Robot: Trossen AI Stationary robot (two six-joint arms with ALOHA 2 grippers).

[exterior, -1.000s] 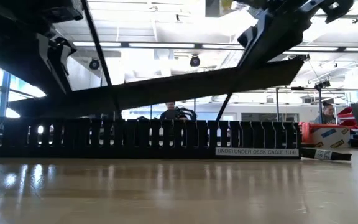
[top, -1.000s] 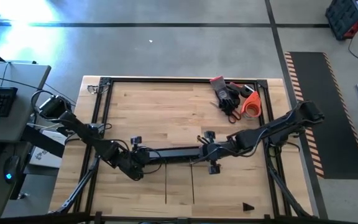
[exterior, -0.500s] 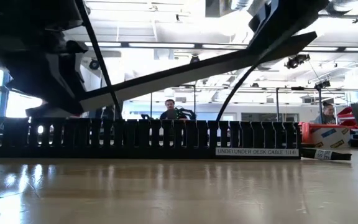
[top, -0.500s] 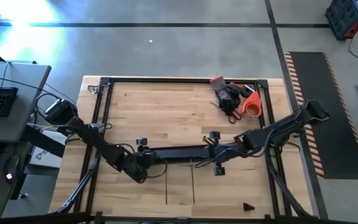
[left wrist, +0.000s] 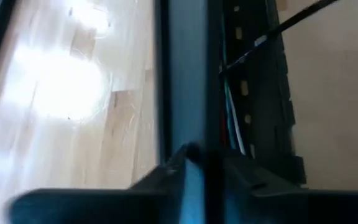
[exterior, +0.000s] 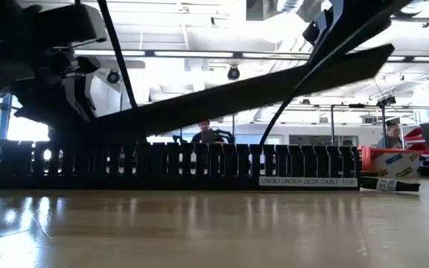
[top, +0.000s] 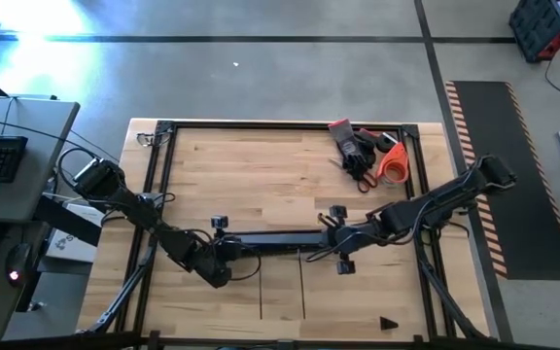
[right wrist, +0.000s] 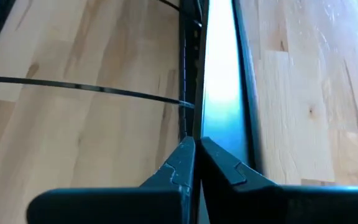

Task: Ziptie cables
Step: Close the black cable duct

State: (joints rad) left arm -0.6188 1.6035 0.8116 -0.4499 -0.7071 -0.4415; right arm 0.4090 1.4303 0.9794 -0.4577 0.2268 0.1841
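A black comb-toothed duct [top: 278,241] lies across the middle of the table, with the cables [left wrist: 232,121] showing as thin coloured wires inside it. A flat black strip [exterior: 244,93] slants over the duct, low at the left and high at the right. My left gripper [top: 227,250] is closing on its low left end, and my right gripper [top: 331,239] is shut on it farther right. Two thin black zip ties [top: 302,287] run from the duct toward the near edge. My left gripper has the strip's left end [left wrist: 194,146] between its two fingers, which slant down along the strip. This end sits low, just over the duct [left wrist: 260,93]. My right gripper pinches the strip's long edge [right wrist: 205,134] between its two fingers [right wrist: 182,158], slanting down from the right. The fingers lie along the strip, and this end [exterior: 382,56] is lifted clear of the duct.
Black gloves, scissors and an orange tape roll [top: 367,156] lie at the far right corner. Black frame rails [top: 158,175] border the table. A small black piece [top: 387,324] sits near the front edge. People [exterior: 203,134] show in the room beyond.
My right gripper has gone up and toward the table's right edge with the strip, which has shifted right and tilts more steeply. My left gripper has sunk toward the duct's left part, at the strip's low end.
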